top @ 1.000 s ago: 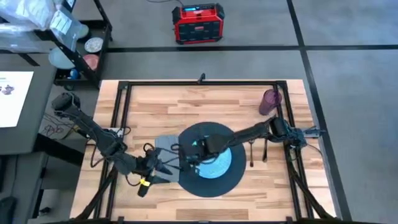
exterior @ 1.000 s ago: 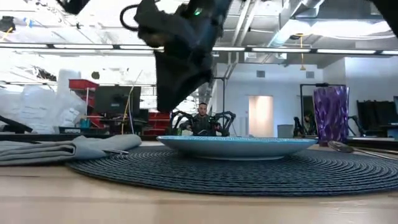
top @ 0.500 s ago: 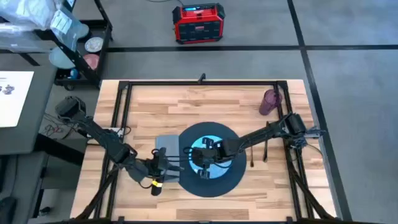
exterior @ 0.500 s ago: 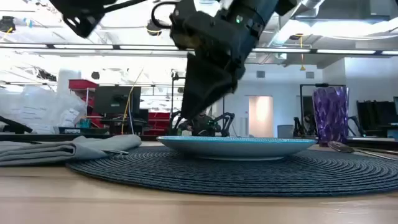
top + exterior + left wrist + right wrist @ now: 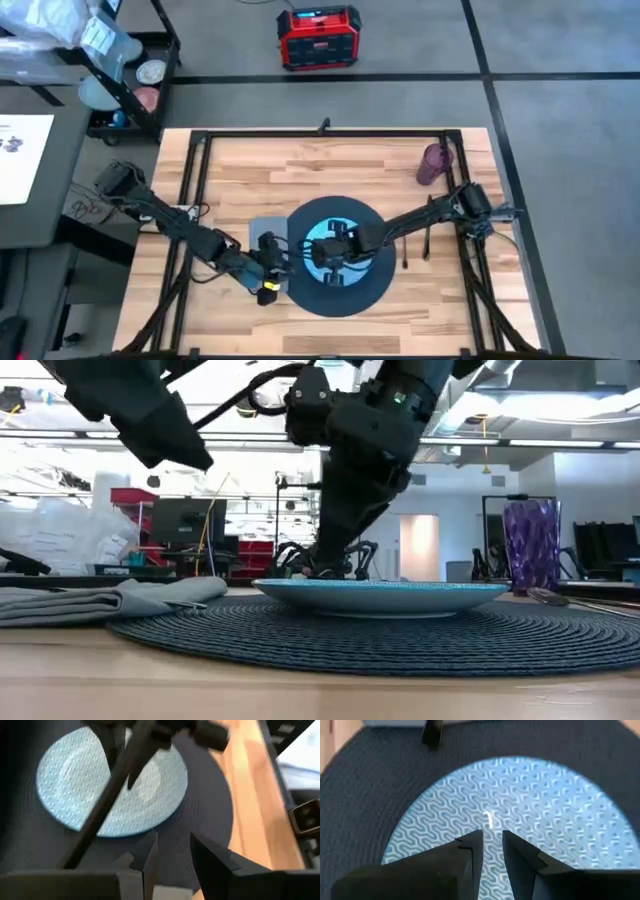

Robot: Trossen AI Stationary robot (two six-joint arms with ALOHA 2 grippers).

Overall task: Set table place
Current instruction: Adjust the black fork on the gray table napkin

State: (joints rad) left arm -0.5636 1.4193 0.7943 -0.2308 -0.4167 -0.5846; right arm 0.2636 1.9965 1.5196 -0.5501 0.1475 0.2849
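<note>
The right gripper (image 5: 491, 845) hangs low over the teal plate (image 5: 338, 257), which sits centred on the dark mat (image 5: 375, 290) on the table (image 5: 300, 170); its fingers stand a narrow gap apart, holding nothing, and pressing down could skid the plate off centre. The left gripper (image 5: 172, 851), slightly parted and empty, hovers at the mat's edge beside the napkin (image 5: 258, 232), close enough to clash with the right arm. The cutlery by the purple cup (image 5: 435, 162) is probably just thin dark lines, too small to sort.

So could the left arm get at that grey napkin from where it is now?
Probably yes. The left gripper hovers at the mat's edge, right beside the napkin, with nothing between them. The right gripper is over the plate, out of the way.
</note>
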